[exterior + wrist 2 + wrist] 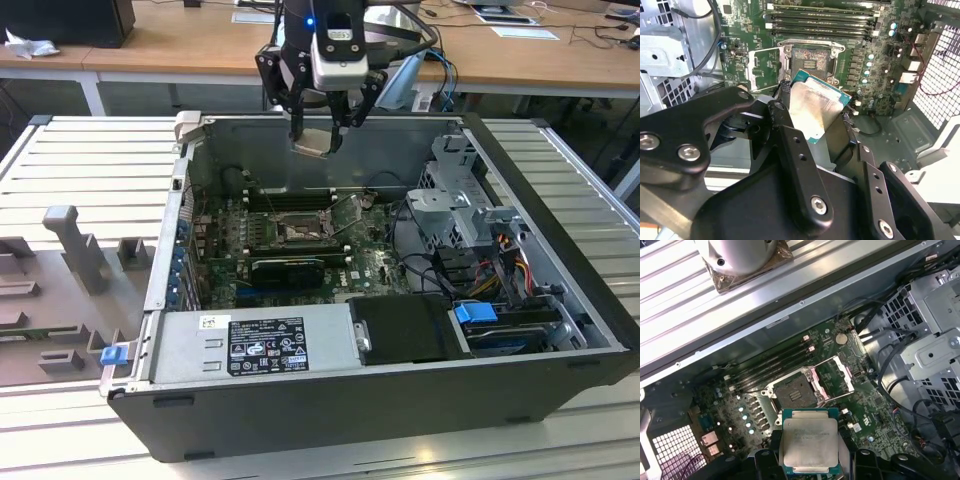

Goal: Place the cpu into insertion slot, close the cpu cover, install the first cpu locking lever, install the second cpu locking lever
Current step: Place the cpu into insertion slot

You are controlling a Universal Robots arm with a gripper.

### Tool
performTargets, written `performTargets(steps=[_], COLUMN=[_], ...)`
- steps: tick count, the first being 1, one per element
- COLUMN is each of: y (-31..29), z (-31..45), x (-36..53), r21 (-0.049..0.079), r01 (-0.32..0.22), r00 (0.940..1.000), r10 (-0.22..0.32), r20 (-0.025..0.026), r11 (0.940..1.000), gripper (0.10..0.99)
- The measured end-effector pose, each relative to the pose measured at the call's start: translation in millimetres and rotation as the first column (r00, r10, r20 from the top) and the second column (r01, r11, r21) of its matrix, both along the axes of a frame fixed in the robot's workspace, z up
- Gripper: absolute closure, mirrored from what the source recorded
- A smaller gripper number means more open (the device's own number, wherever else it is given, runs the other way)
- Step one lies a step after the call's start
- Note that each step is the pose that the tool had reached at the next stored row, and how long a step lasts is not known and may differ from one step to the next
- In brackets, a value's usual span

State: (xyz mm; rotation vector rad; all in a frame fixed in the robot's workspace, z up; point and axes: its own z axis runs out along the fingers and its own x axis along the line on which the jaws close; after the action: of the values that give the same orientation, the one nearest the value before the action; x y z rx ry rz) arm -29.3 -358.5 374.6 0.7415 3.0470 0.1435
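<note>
Your jaws are closed on the cpu by opposite edges, holding it well above the bare insertion slot, with the cpu cover open beside it. Judged light, rigid, fragile underneath: grip edges only, gently.

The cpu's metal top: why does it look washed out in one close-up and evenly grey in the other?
In the second wrist view the cpu is tilted to the camera and a pale band of glare crosses its top; in the first wrist view it lies flat-on and evenly lit; in the exterior view the inside of the computer case is dim.
</note>
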Motion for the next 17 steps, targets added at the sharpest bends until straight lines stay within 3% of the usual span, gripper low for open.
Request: performTargets(steps=[7, 14, 17], y=[0.0, 0.0, 0.0], z=[-0.8, -2.0, -2.2], x=[0.8, 1.4, 1.4], r21=[-0.001, -0.004, -0.004], r01=[0.067, 0.086, 0.121], r00=[0.9978, 0.9963, 0.9927], r10=[-0.067, -0.086, -0.121], r20=[0.0001, -0.0001, 0.0], r11=[0.9978, 0.9963, 0.9927], gripper=[0.561, 0.561, 0.561])
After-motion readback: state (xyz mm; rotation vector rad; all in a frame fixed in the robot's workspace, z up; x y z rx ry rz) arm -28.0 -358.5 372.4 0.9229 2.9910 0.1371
